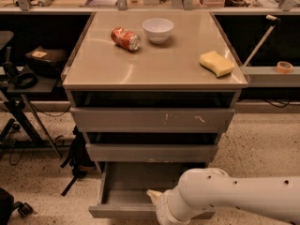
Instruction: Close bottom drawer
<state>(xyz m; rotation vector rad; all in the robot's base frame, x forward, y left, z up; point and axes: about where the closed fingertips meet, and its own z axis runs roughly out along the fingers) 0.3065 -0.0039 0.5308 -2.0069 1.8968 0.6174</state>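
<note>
The bottom drawer (123, 211) is the lowest of three grey drawers in the cabinet. It stands pulled out, and its shallow box looks empty. Its flat front panel runs along the bottom edge of the view. My gripper (155, 197) is at the end of the white arm (234, 196), low over the right front part of the open drawer. One tan fingertip shows just behind the front panel. The rest of the gripper is hidden by the wrist.
The middle drawer front (151, 152) and the scratched top drawer front (151, 119) sit above. On the cabinet top (103, 69) lie a red can (125, 38), a white bowl (158, 29) and a yellow sponge (216, 63). A dark stand (23, 102) is at left.
</note>
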